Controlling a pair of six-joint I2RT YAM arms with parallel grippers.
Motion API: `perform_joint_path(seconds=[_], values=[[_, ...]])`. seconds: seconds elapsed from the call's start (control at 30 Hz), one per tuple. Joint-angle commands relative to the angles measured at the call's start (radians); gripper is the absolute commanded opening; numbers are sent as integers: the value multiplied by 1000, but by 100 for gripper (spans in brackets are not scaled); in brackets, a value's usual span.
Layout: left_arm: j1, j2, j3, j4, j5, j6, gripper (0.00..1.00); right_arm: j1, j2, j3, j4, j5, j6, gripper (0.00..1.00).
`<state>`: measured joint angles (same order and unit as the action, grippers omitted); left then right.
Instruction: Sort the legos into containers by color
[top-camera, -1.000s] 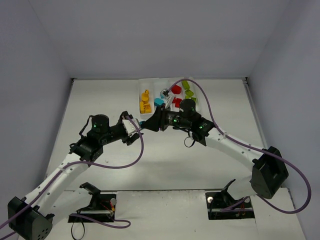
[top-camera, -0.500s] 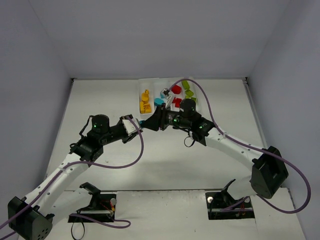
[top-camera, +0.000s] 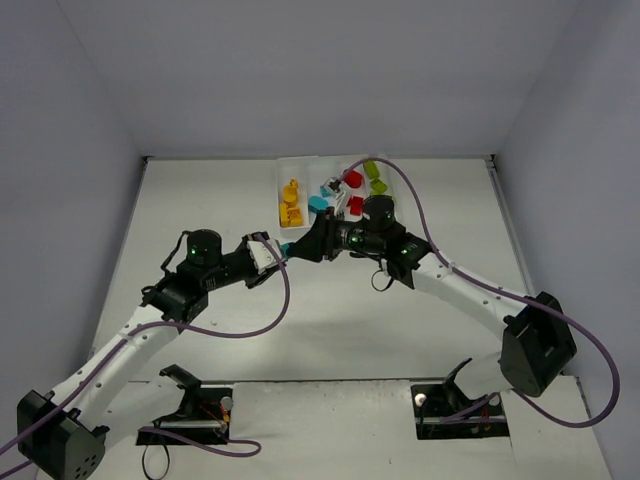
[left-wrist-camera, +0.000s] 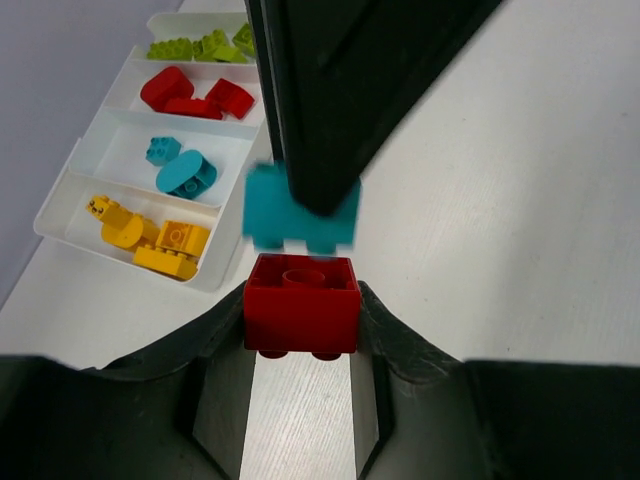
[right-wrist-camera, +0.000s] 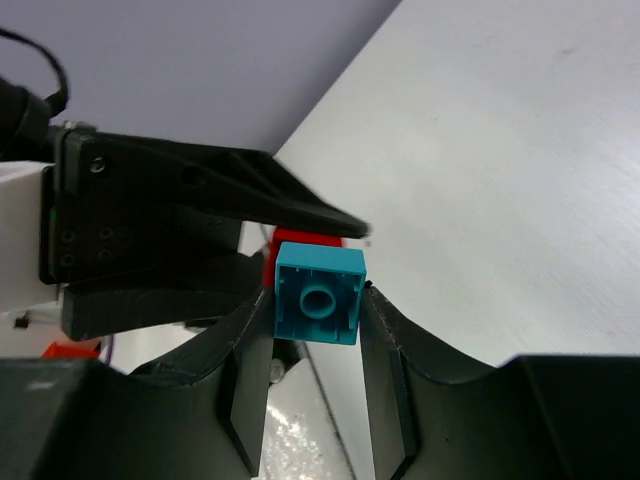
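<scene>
Legos (left-wrist-camera: 300, 225) mid-separation near the tray (left-wrist-camera: 110, 155): left claw (left-wrist-camera: 302, 325) pinches red brick (left-wrist-camera: 302, 305), right claw (right-wrist-camera: 318, 310) cyan brick (right-wrist-camera: 318, 295). We judge each next goes into it, sorted by colour.

The red brick (left-wrist-camera: 301, 303) is glossy moulded plastic, smooth, with soft highlights round its stud. The cyan brick (right-wrist-camera: 318, 293) is the same sort of plastic, a shade more satin. The fingers of the left gripper (left-wrist-camera: 300, 306) and of the right gripper (right-wrist-camera: 316, 295) are matt black (plastic, by the look). The tray (left-wrist-camera: 112, 158) is smooth white plastic with a slight sheen. The table (left-wrist-camera: 520, 200) is matt white with a fine streaked grain. The cable (top-camera: 235, 334) has a smooth purple sheath.
</scene>
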<state>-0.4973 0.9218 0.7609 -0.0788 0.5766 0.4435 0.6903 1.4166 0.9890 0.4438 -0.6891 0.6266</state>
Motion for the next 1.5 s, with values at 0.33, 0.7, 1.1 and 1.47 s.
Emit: perform_joint_path(seconds=[0.33, 0.7, 1.1, 1.47], values=[[6, 5, 63, 5, 10, 0, 0, -166, -10, 56, -95, 112, -186, 0], [6, 34, 80, 16, -116, -72, 0, -256, 431, 466, -163, 396, -444, 5], [14, 55, 94, 14, -104, -83, 0, -276, 916, 954, -131, 373, -587, 14], [17, 71, 92, 16, -72, -68, 0, -278, 923, 1007, -108, 327, -562, 67]])
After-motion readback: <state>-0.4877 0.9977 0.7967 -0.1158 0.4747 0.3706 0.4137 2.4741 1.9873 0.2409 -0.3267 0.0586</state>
